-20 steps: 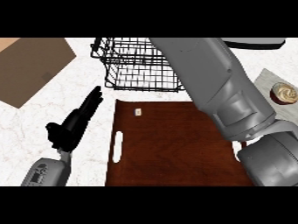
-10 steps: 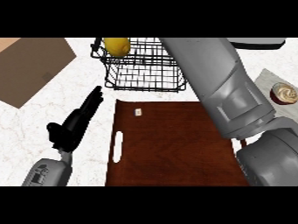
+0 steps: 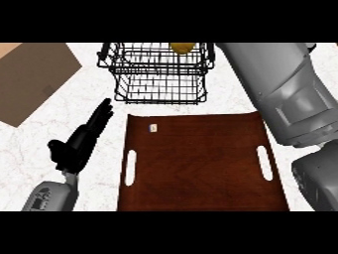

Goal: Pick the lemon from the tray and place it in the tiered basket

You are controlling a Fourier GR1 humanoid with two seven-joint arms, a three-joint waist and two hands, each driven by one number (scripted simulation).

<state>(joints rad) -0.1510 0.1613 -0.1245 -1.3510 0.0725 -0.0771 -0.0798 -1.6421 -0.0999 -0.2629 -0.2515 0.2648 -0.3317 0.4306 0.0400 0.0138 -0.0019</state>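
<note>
My left hand [image 3: 80, 141] is open, fingers straight and pointing up the view, holding nothing, just left of the brown tray [image 3: 200, 168] on the white table [image 3: 10, 158]. Beyond the tray's far edge stands the black wire basket [image 3: 157, 96]. The lemon [image 3: 182, 47] lies in its top tier at the view's upper edge, well apart from my left hand, up and to its right. My right forearm [image 3: 288, 94] runs along the tray's right side past the basket; its hand does not show.
</note>
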